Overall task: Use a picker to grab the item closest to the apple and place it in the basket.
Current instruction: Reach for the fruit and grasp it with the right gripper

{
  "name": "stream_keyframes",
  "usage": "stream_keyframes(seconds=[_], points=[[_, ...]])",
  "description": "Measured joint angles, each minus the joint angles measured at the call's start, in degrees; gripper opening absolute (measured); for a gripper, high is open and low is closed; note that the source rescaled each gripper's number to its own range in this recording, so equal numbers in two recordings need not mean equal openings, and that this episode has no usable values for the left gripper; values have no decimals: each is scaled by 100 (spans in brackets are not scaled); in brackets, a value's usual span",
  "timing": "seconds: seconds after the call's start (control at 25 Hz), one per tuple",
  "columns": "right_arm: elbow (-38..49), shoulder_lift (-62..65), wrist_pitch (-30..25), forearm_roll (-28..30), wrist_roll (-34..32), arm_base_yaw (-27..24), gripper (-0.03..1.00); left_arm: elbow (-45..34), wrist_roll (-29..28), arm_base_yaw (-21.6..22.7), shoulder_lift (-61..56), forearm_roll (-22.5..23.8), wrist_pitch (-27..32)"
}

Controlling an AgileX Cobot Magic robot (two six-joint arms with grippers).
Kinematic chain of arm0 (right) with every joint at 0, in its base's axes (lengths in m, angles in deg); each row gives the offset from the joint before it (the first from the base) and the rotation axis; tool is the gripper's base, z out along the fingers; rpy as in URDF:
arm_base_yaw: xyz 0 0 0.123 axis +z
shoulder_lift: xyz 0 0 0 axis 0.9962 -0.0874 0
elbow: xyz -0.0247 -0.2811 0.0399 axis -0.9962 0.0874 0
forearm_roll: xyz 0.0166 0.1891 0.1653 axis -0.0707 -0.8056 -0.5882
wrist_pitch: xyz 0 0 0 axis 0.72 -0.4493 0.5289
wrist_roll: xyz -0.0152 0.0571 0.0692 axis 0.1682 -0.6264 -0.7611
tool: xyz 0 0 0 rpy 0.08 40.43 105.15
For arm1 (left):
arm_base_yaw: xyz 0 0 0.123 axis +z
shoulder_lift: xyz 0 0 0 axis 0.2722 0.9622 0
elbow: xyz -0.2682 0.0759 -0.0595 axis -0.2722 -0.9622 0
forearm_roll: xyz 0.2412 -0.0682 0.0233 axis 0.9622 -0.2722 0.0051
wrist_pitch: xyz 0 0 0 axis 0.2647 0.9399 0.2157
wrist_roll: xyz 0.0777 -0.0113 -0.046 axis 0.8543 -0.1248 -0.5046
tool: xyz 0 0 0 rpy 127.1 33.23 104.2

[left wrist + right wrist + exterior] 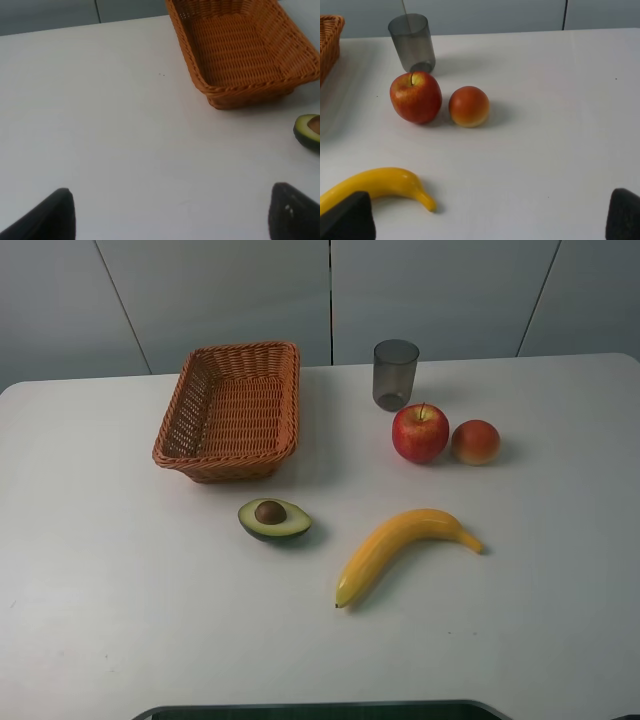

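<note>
A red apple (420,432) (416,97) stands right of centre on the white table. Almost touching it on its right sits a small orange-red peach (476,442) (469,106). The wicker basket (190,455) (220,95) lies empty at the back left. Neither arm shows in the high view. My left gripper (172,212) is open over bare table, near the basket's front, its dark fingertips (50,215) wide apart. My right gripper (487,217) is open too, some way in front of the apple and peach, with nothing between its fingers.
A grey tumbler (395,374) (412,42) stands just behind the apple. A yellow banana (400,548) (380,185) lies in front of it, and a halved avocado (274,519) (309,131) lies in front of the basket.
</note>
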Motion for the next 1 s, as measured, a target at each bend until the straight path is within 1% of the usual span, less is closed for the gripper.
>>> stream_keyframes(seconds=[1.0], points=[[0,0,0,0,0,0,100,0,0,0,0,0,0]])
